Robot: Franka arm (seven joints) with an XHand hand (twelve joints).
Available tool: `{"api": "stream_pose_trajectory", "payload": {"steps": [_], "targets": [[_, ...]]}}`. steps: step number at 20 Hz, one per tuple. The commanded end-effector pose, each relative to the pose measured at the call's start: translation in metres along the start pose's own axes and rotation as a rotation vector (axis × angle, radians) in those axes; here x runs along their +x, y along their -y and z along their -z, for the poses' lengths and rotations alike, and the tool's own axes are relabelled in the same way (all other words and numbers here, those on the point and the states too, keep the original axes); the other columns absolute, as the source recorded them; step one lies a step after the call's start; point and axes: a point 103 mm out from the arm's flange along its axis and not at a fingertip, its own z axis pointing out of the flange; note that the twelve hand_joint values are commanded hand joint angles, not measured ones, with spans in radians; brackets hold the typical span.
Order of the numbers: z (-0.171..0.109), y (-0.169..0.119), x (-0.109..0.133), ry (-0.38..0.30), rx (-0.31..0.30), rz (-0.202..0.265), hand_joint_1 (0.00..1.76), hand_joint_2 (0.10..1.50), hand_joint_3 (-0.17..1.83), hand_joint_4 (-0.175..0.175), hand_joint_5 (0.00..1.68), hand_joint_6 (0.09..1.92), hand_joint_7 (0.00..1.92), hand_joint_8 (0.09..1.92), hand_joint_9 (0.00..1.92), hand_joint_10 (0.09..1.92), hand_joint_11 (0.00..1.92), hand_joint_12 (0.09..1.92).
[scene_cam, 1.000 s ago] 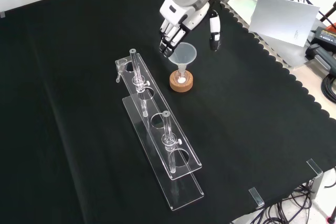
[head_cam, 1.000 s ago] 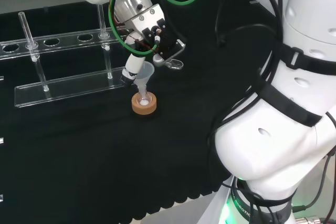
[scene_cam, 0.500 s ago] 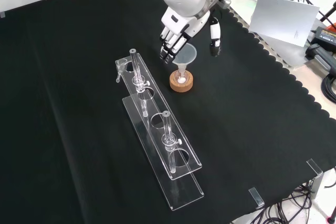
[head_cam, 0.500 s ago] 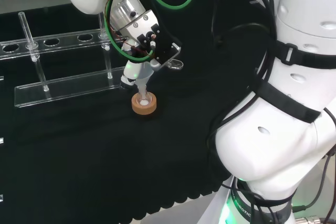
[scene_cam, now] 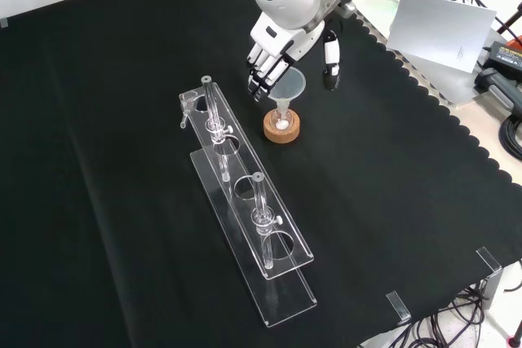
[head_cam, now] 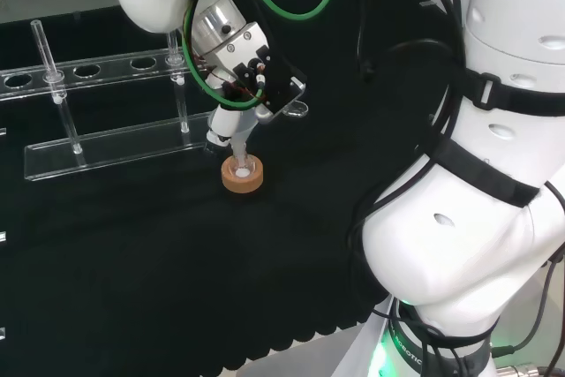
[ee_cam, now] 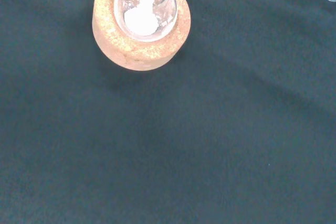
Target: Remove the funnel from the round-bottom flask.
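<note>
The funnel [scene_cam: 287,85] was not out yet. It sat in the flask [ee_cam: 146,9] on the cork ring [scene_cam: 282,127], well in from the edges of the cloth [scene_cam: 122,226]. The hand [scene_cam: 281,50] hung around it with fingers [scene_cam: 259,79] and thumb [scene_cam: 329,59] spread apart, holding nothing. Lifting was left to do. The clear flask was hard to see.

I see a tan, speckled cork ring [ee_cam: 137,51] on plain black cloth [scene_cam: 122,201] — white powder in the clear flask [ee_cam: 147,17] — and a black-and-white hand [scene_cam: 281,55].
</note>
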Motion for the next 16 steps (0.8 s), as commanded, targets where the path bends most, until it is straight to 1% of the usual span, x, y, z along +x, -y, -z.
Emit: {"api": "stream_pose_trajectory", "payload": {"steps": [1, 4, 11, 13, 16], "targets": [[-0.006, -0.004, -0.002, 0.006, -0.018, -0.006, 0.50, 0.74, 0.03, 0.023, 0.02, 0.09, 0.00, 0.37, 0.16, 0.79, 0.32, 1.46], [-0.009, -0.007, -0.003, 0.010, -0.014, -0.005, 0.50, 0.74, 0.02, 0.021, 0.03, 0.09, 0.00, 0.37, 0.14, 0.85, 0.32, 1.46], [-0.014, -0.015, -0.003, 0.006, 0.006, 0.002, 0.51, 0.75, 0.02, 0.019, 0.05, 0.09, 0.00, 0.39, 0.14, 0.86, 0.32, 1.46], [-0.014, -0.017, -0.003, 0.007, 0.008, 0.003, 0.51, 0.75, 0.02, 0.019, 0.05, 0.09, 0.00, 0.41, 0.15, 0.87, 0.32, 1.47], [-0.016, -0.020, -0.003, 0.006, 0.018, 0.001, 0.51, 0.75, 0.02, 0.015, 0.08, 0.09, 0.00, 0.49, 0.23, 0.84, 0.33, 1.46]]}}
